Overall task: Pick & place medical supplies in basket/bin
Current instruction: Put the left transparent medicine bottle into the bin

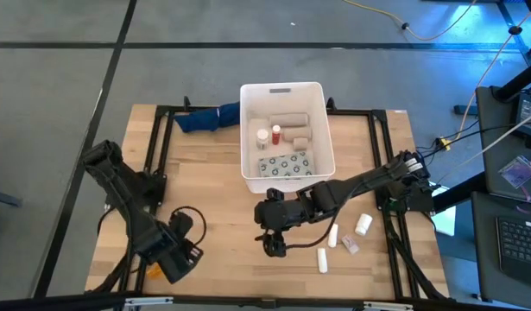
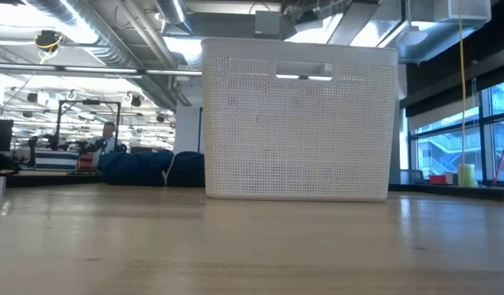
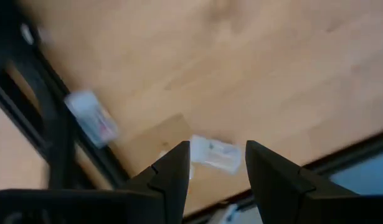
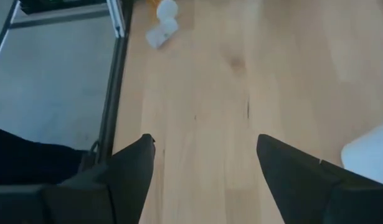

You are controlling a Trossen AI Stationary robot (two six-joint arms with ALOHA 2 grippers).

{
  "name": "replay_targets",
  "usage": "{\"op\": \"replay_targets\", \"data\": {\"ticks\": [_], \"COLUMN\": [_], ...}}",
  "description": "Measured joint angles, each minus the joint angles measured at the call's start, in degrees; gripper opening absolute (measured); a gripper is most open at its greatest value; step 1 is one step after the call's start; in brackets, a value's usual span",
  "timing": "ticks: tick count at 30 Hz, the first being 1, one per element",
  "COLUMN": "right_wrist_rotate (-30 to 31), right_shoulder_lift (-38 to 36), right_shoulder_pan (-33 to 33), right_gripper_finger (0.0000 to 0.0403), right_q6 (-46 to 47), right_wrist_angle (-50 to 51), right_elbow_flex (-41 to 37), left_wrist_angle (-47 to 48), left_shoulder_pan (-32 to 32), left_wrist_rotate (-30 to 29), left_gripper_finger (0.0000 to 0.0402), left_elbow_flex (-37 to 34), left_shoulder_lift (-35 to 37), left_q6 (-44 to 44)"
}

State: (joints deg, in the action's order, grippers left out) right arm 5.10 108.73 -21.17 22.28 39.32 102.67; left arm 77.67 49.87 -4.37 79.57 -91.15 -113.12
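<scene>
My right gripper hangs with fingers spread over bare wood, the white tub just beyond, loose supplies beside. Left gripper is partly closed, most likely holding something, at the table edge.

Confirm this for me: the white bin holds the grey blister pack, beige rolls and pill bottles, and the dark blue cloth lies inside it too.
Not quite. The white bin does hold the grey blister pack, beige rolls and pill bottles, but the dark blue cloth lies outside it, on the table beside its left wall. The high view shows this.
</scene>
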Motion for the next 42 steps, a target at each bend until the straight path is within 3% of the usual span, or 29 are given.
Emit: {"op": "replay_targets", "data": {"ticks": [4,14,21,32,42], "right_wrist_rotate": [0.0,0.4,0.4,0.4,0.4], "right_shoulder_lift": [0.0,0.0,0.0,0.0,0.0], "right_shoulder_pan": [0.0,0.0,0.0,0.0,0.0], "right_gripper_finger": [0.0282,0.0282,0.0282,0.0282,0.0282], "right_q6": [-0.3,-0.2,-0.1,-1.4,-1.9], "right_wrist_angle": [-1.8,-2.2,-2.2,-2.1,-1.0], "right_elbow_flex": [0.0,0.0,0.0,0.0,0.0], "left_wrist_angle": [-4.1,-5.6,-5.3,0.6,1.0], "left_shoulder_pan": [1.4,1.8,1.6,1.8,1.7], "left_wrist_rotate": [-3.4,-8.2,-2.6,-0.6,3.3], "left_gripper_finger": [0.0148,0.0148,0.0166,0.0264,0.0268], "left_elbow_flex": [-4.5,-6.4,-6.4,-6.4,-6.4], "left_shoulder_lift": [0.0,-0.3,-0.3,-1.0,-1.1], "left_q6": [-9.3,-7.8,-7.8,-10.2,-16.2]}}
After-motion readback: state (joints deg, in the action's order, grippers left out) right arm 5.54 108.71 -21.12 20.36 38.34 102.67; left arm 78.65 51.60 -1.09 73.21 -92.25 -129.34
